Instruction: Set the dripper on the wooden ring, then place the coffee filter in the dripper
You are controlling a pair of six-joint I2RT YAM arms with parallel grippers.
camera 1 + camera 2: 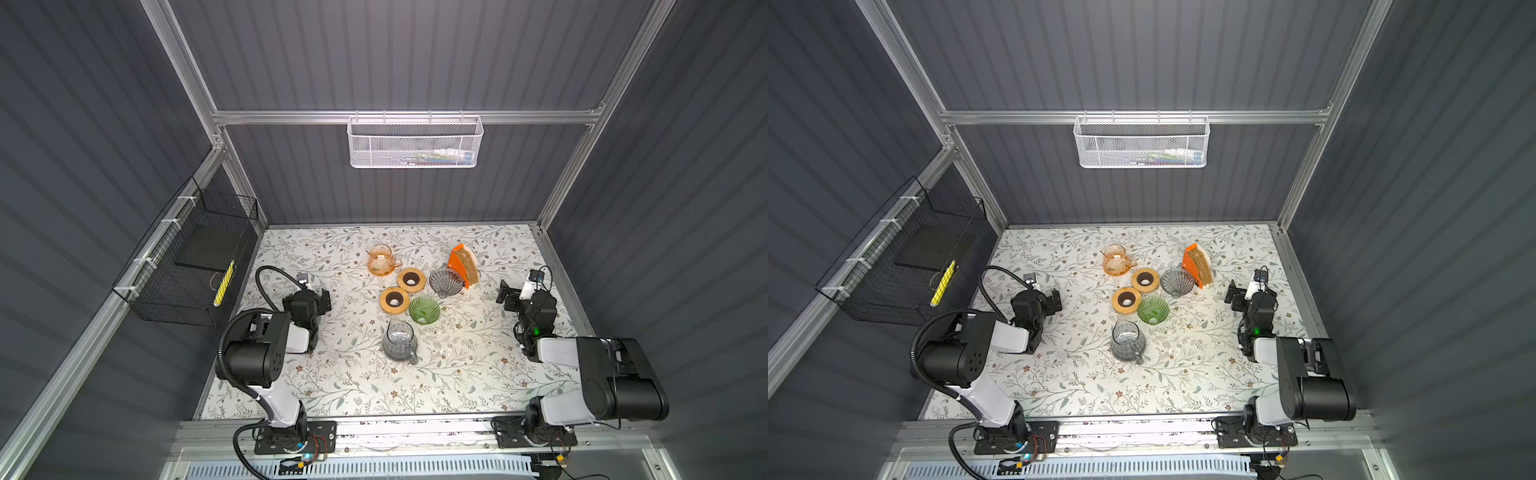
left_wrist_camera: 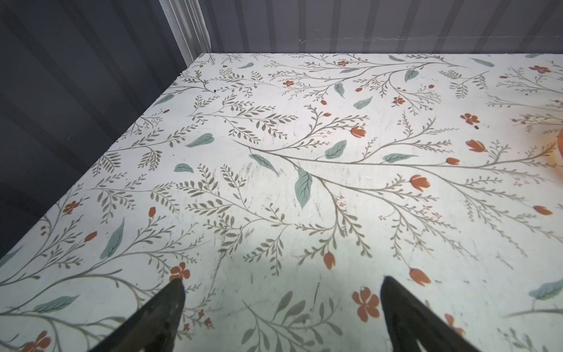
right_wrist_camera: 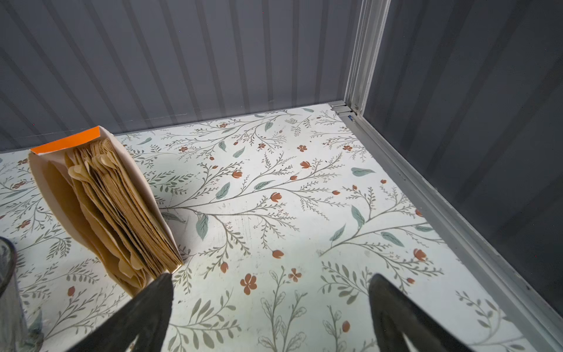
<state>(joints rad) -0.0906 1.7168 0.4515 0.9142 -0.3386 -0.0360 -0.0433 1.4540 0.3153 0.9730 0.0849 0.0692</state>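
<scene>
Brown paper coffee filters (image 3: 122,207) stand packed on edge in their orange-and-white cardboard box (image 1: 456,262), which sits open-topped toward the back right of the floral-patterned table (image 1: 478,374). None has been drawn out. Just beside the box, on its left in both top views, is a grey ribbed glass dripper (image 1: 445,281), empty as far as can be seen. A green ribbed glass dripper (image 1: 424,309) sits nearer the middle, also with no paper in it. Which of the two is meant, I cannot tell. The right pincer (image 3: 271,277) hangs near the box with its jaws spread wide and nothing between them. The left pincer (image 2: 281,279) is likewise open over bare table, well apart from the drippers and box. So the task looks unstarted: picking one filter, carrying it across and seating it in a dripper are all left to do
</scene>
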